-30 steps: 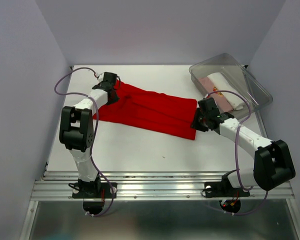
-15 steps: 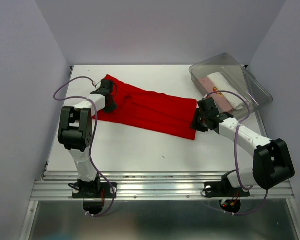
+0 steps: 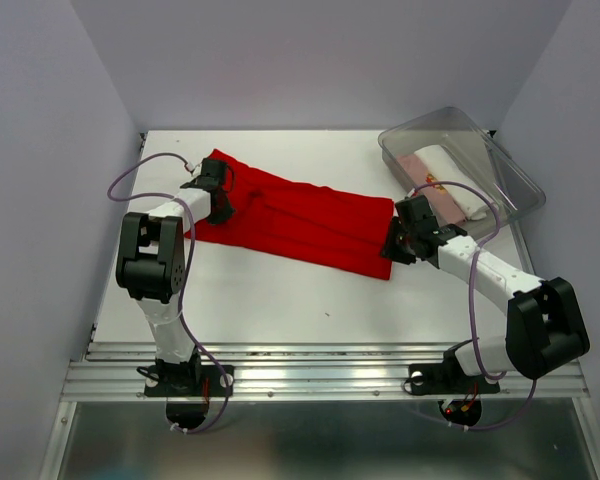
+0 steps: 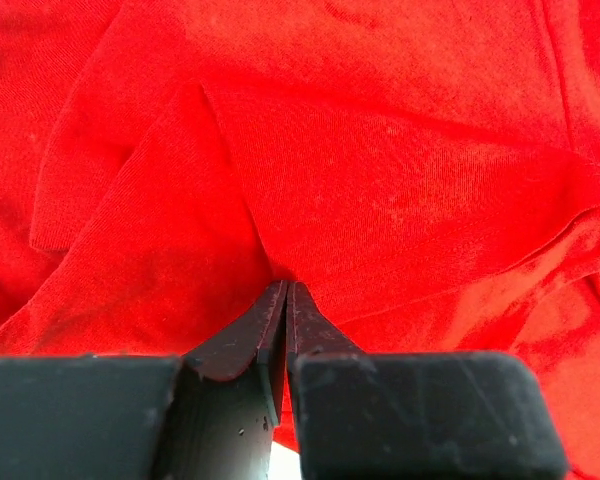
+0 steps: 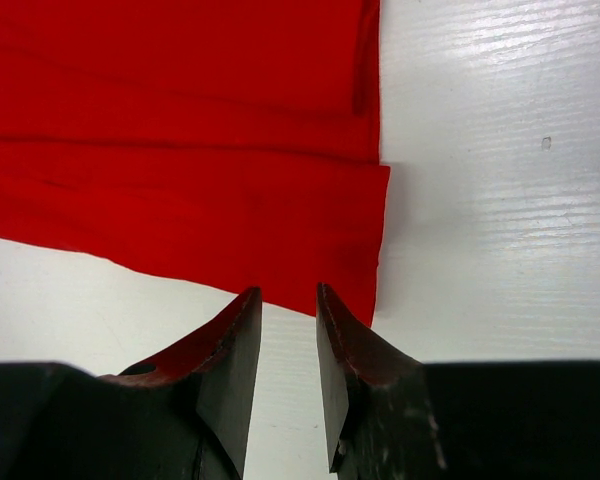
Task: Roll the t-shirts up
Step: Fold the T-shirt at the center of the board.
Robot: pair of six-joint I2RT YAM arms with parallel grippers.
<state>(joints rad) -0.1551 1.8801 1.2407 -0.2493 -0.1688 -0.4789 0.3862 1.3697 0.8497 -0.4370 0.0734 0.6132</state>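
Plain bright red t-shirt (image 3: 310, 222); white table (image 3: 280, 290); pale lilac walls (image 3: 320, 60).

Likely lab: plain-walled robot booth (image 3: 310, 60).

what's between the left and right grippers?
Only the red t-shirt, a long flat band running from the left gripper to the right gripper. The top external view shows it.

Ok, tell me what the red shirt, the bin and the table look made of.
Red shirt: soft knit cloth, likely cotton, matte; fine texture and limp folds show up close.
Bin: clear plastic, glossy; see-through walls with bright rim glints.
Table: hard white board, probably painted or laminated; faint streaked grain, slight sheen.
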